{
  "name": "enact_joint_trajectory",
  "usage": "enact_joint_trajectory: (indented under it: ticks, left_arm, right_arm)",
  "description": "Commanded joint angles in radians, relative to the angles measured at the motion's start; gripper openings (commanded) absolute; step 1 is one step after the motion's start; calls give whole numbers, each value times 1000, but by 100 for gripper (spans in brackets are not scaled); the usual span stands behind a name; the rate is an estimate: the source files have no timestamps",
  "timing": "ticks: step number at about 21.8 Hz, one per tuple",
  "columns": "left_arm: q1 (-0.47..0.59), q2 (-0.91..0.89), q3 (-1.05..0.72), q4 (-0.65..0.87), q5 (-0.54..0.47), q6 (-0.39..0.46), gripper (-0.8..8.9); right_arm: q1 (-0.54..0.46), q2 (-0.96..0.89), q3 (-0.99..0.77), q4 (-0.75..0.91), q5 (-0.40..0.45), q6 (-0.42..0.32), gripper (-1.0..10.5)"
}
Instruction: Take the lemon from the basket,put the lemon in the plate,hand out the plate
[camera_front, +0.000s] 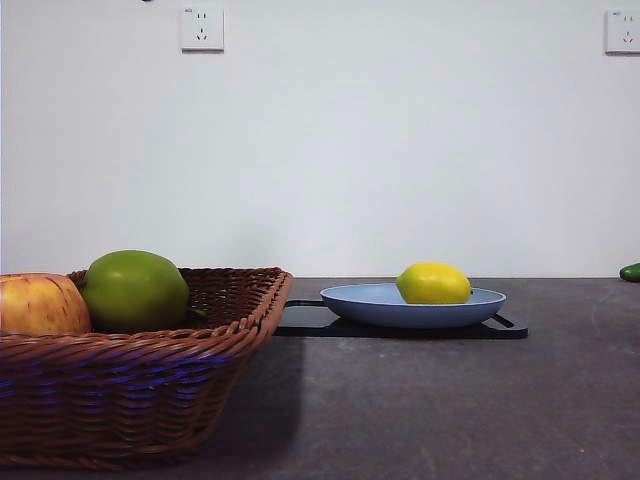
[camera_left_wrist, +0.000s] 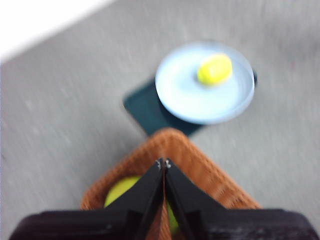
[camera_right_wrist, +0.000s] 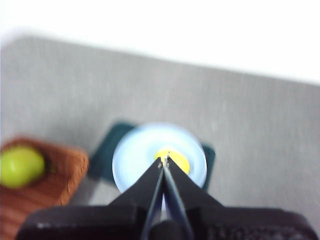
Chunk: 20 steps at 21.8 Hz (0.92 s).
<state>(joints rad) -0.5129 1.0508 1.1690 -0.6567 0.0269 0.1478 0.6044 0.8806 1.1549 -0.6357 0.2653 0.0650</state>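
Yellow lemon (camera_front: 433, 283) lengthwise across plate (camera_front: 365, 300)

- One lemon (camera_front: 434, 283)
- One light blue plate (camera_front: 352, 297)
- One brown wicker basket (camera_front: 120, 395)
- One flat black tray (camera_front: 306, 322)
- One green apple (camera_front: 135, 290)
- One red-yellow apple (camera_front: 40, 304)
- Two white wall sockets (camera_front: 201, 28)
- One dark green thing (camera_front: 630, 271), cut off at the edge

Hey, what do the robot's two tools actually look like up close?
Both look alike. The left tool and the right tool each have two smooth black wedge-shaped jaws that taper to narrow tips, rising from a broad black base. No cables or markings are visible; both wrist pictures are blurred.
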Motion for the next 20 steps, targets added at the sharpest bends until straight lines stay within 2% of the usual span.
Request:
enact_joint_trajectory:
  ticks: [1, 5, 9, 11, 13, 20]
  left_arm:
    - [10, -124, -164, 152, 3, -24, 6]
    - [28, -342, -442, 309, 0, -89, 6]
    - [38, -455, -578, 360, -14, -148, 6]
    - [37, -495, -616, 388, -55, -185, 6]
    - [37, -509, -621, 378, -76, -222, 6]
    - [37, -502, -620, 379, -77, -224, 9]
  right_arm:
    - [20, -97, -177, 151, 7, 12, 2]
    - [20, -246, -479, 365, 6, 14, 2]
    - [20, -296, -634, 484, 6, 49, 3]
    - [19, -301, -669, 500, 6, 84, 3]
    - [16, -292, -673, 498, 6, 85, 3]
    - [17, -294, -673, 497, 3, 76, 3]
